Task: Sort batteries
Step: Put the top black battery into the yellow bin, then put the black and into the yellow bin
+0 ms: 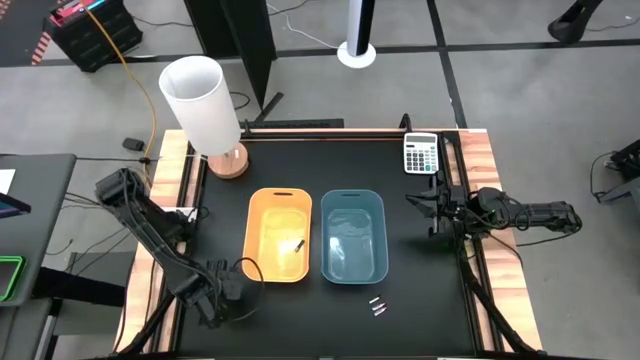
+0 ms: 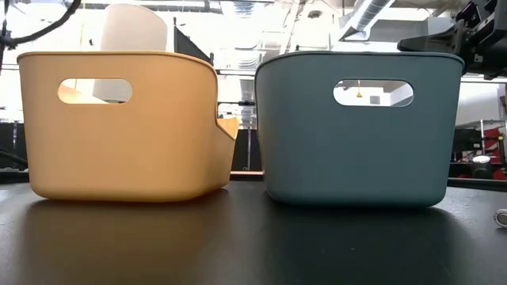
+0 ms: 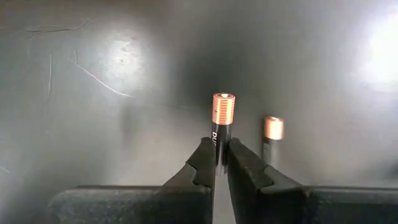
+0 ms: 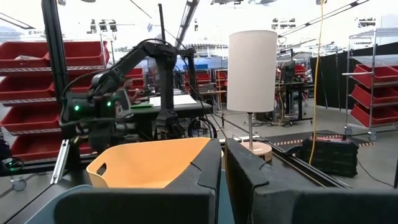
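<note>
My left gripper point(image 3: 216, 163) is shut on a black battery with a copper-coloured end point(image 3: 223, 115). In the high view it sits low over the table's near left part point(image 1: 238, 290), beside the orange bin point(image 1: 279, 235). One dark battery point(image 1: 297, 245) lies on the orange bin's floor. Three silvery batteries point(image 1: 377, 305) lie on the table in front of the blue bin point(image 1: 353, 235). One of them shows at the edge of the low view point(image 2: 501, 215). My right gripper point(image 4: 222, 163) is shut and holds nothing. It hovers to the right of the blue bin point(image 1: 420, 205). My left gripper pinches the battery by its black body point(image 3: 219, 146) between its two fingertips point(image 3: 202, 163). The battery lies along the fingers, and its copper end point(image 3: 224, 106) sticks out past them. A blurred copper-tipped shape point(image 3: 272, 127) beside it is another battery, farther away.
A white lamp on a wooden base point(image 1: 205, 110) stands at the table's far left. A calculator point(image 1: 421, 153) lies at the far right corner. The two bins stand side by side mid-table, as the low view also shows point(image 2: 127, 127) point(image 2: 360, 131). Bare black table surrounds them.
</note>
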`<action>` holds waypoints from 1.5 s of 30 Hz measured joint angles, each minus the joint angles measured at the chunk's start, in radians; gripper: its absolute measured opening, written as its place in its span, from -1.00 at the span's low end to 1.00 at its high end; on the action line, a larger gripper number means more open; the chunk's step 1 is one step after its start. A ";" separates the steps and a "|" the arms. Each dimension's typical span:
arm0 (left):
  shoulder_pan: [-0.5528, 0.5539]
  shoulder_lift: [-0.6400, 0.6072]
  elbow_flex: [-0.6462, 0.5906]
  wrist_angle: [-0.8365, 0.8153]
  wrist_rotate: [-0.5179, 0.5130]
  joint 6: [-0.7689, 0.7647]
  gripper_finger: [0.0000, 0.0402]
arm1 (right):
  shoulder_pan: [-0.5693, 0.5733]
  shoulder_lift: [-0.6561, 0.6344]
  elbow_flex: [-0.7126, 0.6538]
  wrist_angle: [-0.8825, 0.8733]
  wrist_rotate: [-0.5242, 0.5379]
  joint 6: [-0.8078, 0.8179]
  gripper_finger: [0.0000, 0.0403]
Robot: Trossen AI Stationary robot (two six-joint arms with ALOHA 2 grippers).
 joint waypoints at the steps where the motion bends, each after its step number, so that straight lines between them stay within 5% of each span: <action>1: 0.000 -0.024 0.000 0.001 0.007 -0.010 -0.93 | 0.000 0.000 0.000 0.000 0.000 0.000 -0.79; 5: -0.001 -0.151 0.001 0.023 -0.013 -0.042 -0.93 | 0.000 0.000 0.000 0.000 0.000 0.000 -0.79; 11: 0.028 -0.325 0.002 0.038 -0.378 -0.001 -0.93 | 0.000 0.000 0.000 0.001 0.000 0.000 -0.79; 15: 0.132 -0.360 0.003 0.069 -0.493 0.076 -0.94 | 0.000 0.000 0.000 0.001 0.000 0.000 -0.79; 24: 0.418 -0.316 0.003 0.175 -0.515 0.211 -0.93 | 0.000 0.000 0.000 0.002 0.000 0.000 -0.79; 29: 0.499 -0.315 0.003 0.173 -0.514 0.270 -0.57 | 0.000 0.000 0.000 0.001 0.000 0.000 -0.79; 37: 0.515 -0.325 0.008 0.191 -0.492 0.327 0.11 | 0.000 0.000 0.000 0.001 0.000 -0.006 -0.79; 45: 0.402 -0.371 0.073 0.017 -0.311 0.222 0.11 | 0.000 0.000 0.000 0.001 0.000 -0.006 -0.79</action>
